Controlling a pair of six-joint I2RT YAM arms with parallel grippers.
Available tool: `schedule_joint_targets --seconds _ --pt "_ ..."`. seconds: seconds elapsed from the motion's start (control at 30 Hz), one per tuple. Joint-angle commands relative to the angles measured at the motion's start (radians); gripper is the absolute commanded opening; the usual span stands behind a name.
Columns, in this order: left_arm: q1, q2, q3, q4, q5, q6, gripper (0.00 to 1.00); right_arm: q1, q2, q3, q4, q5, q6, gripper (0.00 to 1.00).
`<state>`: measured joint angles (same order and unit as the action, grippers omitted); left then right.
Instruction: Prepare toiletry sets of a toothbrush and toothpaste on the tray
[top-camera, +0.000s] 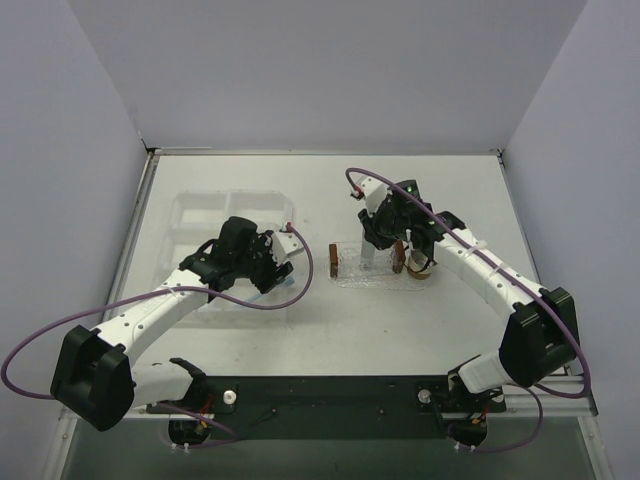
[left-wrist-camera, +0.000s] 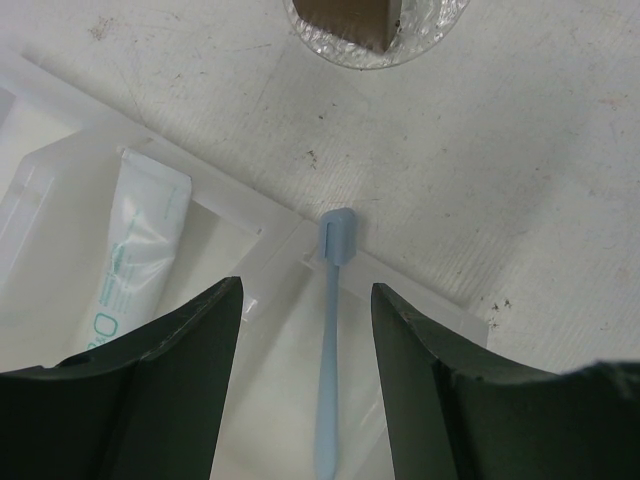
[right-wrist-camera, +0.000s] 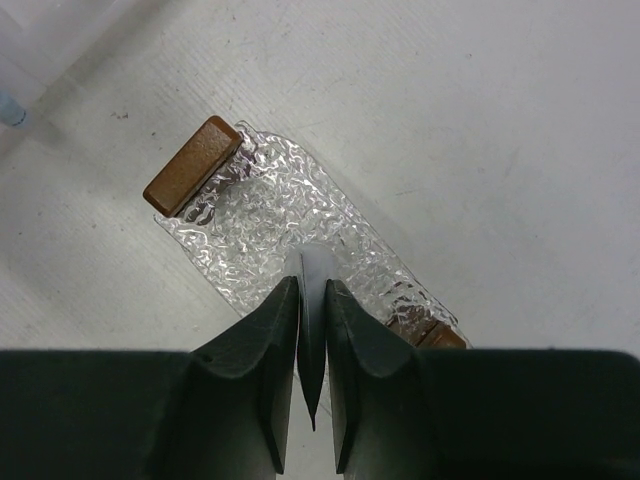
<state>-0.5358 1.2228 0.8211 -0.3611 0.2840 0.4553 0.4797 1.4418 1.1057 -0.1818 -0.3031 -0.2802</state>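
Note:
A light-blue toothbrush (left-wrist-camera: 330, 340) lies in a compartment of the clear box (left-wrist-camera: 270, 215), its head resting on the box's rim. My left gripper (left-wrist-camera: 306, 288) hangs open over it, one finger on each side, apart from the handle. In the top view that gripper (top-camera: 272, 268) sits at the box's right end. Another toothpaste (left-wrist-camera: 140, 250) lies in the neighbouring compartment. My right gripper (right-wrist-camera: 312, 295) is shut on the flat end of a pale toothpaste (right-wrist-camera: 318, 272), held just over the sparkly tray (right-wrist-camera: 270, 215). The tray (top-camera: 352, 278) lies mid-table.
The tray has a brown block handle at each end (right-wrist-camera: 190, 165) (right-wrist-camera: 425, 332). The clear compartment box (top-camera: 200, 215) takes up the left half of the table. Purple cables loop off both arms. White walls close in the table on three sides.

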Motion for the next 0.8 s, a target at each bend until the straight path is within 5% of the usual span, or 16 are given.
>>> schedule_joint_targets --seconds 0.0,0.47,0.77 --pt "-0.004 0.001 0.023 0.040 0.012 0.011 0.64 0.008 0.009 -0.007 0.027 0.009 0.010 0.17" --pt "-0.004 0.009 0.033 0.045 0.014 0.011 0.64 0.007 -0.072 0.032 -0.008 0.048 0.022 0.49" --pt "-0.007 0.063 0.084 0.094 0.043 -0.029 0.64 -0.019 -0.225 0.019 -0.028 0.104 -0.002 0.61"
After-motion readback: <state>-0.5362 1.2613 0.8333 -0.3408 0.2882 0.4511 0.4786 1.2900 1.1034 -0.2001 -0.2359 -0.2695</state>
